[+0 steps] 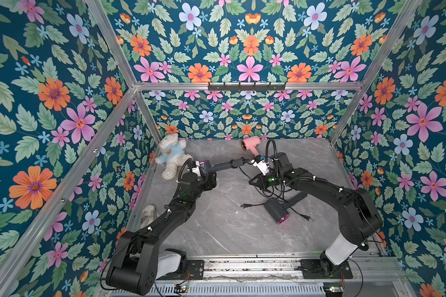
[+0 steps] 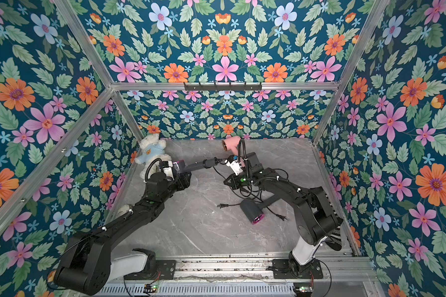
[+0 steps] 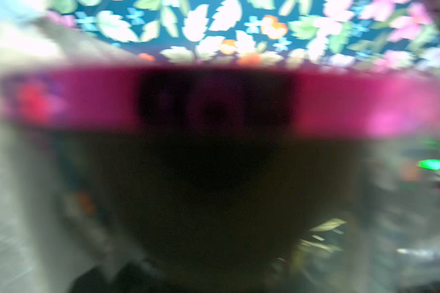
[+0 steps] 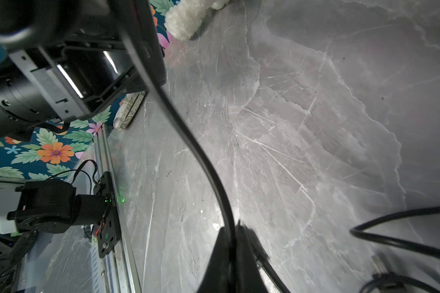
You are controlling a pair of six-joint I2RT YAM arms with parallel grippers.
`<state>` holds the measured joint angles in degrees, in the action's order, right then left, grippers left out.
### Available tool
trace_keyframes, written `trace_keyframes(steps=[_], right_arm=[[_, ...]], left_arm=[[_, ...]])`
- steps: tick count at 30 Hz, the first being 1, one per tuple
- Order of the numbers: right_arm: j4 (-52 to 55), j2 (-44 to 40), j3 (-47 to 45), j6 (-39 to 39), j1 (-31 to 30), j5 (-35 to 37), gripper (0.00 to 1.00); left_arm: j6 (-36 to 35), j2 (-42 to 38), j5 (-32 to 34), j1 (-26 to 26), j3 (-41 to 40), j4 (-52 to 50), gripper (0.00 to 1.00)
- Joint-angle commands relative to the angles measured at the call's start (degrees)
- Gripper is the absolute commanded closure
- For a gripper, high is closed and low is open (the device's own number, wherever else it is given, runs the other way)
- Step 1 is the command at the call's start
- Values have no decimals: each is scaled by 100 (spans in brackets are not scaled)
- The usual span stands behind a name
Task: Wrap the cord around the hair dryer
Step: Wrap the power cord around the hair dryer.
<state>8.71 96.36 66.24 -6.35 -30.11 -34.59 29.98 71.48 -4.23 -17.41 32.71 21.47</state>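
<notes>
- Left end effector [image 1: 202, 168]: gripping wide around the head end of the dark grey hair dryer [image 1: 222, 165], holding it clear of the tabletop [image 1: 229, 236]. The handle points across towards the right arm.
- Right end effector [image 4: 235, 236]: jaws pressed together, pinching the black cord [image 4: 188, 132]. The cord runs from the pinch up towards the handle end.
- In both top views the two end effectors sit near each other at mid-tabletop, with the cord slack between them.
- Open room: the front middle of the tabletop is bare marble.
- A second grey dryer [image 1: 281, 209] lies under the right forearm amid loose black leads, with a plug [image 1: 243, 205] beside it.
- Edges: a teddy bear [image 1: 171, 154] lies in the far corner on the left arm's side. A pink dryer [image 1: 251, 142] lies by the back wall. A pale patterned object [image 1: 148, 214] lies against the wall beside the left arm.
- Hard to make out: the left wrist view is badly blurred, showing only a magenta band [image 3: 214, 101] over a dark mass, and the jaws cannot be seen there.
- Which lead belongs to which dryer under the right arm cannot be told.
</notes>
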Motion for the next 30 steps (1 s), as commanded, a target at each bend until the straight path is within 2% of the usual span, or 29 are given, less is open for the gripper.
trace_keyframes(steps=[1, 7, 11, 15, 18, 24, 28, 30], right_arm=[[369, -36, 27, 19, -343, 763, 100], [1605, -34, 591, 513, -964, 1955, 100], [2733, 92, 1318, 964, -1242, 2802, 100], [3305, 92, 1798, 1232, -1252, 3101, 100], [3687, 155, 2262, 1540, -1246, 3159, 100], [4476, 550, 3572, 2026, -1251, 2733, 100], [5011, 942, 4472, 2158, -1239, 2552, 100], [5167, 1125, 4747, 2245, -1167, 2486, 100]], left_arm=[[831, 150, 1963, -204, 393, -282, 100], [330, 860, 4141, -884, 1323, -1792, 100], [-86, 1247, 4803, -1077, 1563, -2168, 100], [-392, 1298, 4987, -1159, 1520, -2259, 100], [-884, 1386, 4909, -1185, 1599, -2460, 100], [-1935, 1565, 4732, -1506, 1816, -2820, 100], [-2233, 1754, 4745, -1720, 2044, -3214, 100], [-2404, 1702, 4506, -1783, 1967, -3140, 100]])
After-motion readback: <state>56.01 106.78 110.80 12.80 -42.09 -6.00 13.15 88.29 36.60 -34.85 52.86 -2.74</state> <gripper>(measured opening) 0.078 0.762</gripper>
